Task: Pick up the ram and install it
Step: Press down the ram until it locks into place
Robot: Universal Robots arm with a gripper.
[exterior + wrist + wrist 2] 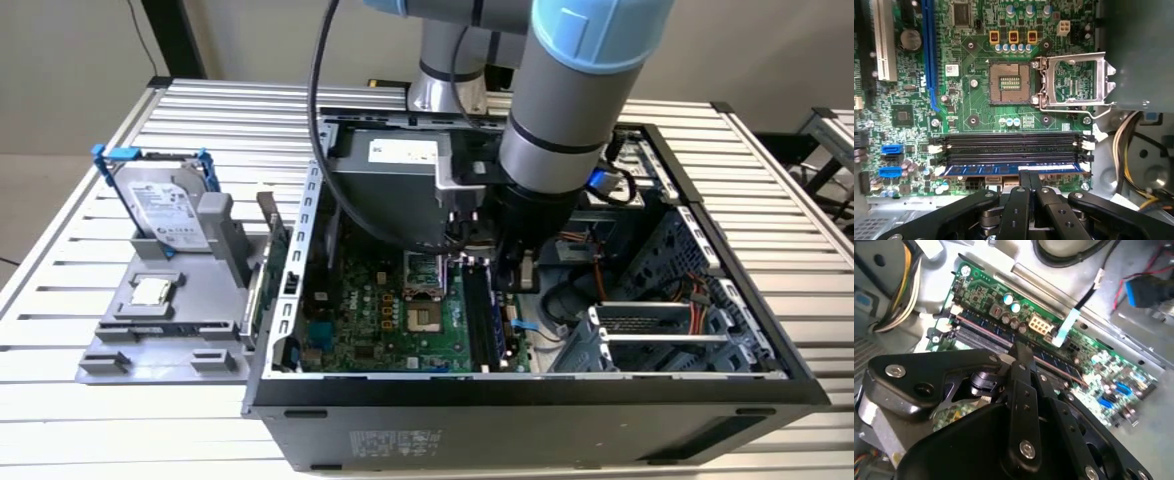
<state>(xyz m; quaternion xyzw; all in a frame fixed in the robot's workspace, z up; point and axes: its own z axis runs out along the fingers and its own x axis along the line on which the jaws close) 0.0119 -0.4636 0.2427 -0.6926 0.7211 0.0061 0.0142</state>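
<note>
The gripper (1028, 175), fingers closed together, presses the ram (1011, 168) into the motherboard's (979, 115) edge slot; light, rigid, fragile: handle by its edges.

The surface (107, 420) is ribbed, pale matt metal. The computer case (534, 440) has a black matt plastic front and bare grey sheet-metal walls. The motherboard (979, 110) is glossy green laminate. The tool (1029, 182) is matt black metal with shiny screw heads. The hard drive (163, 208) is brushed silver in a blue plastic bracket.
</note>
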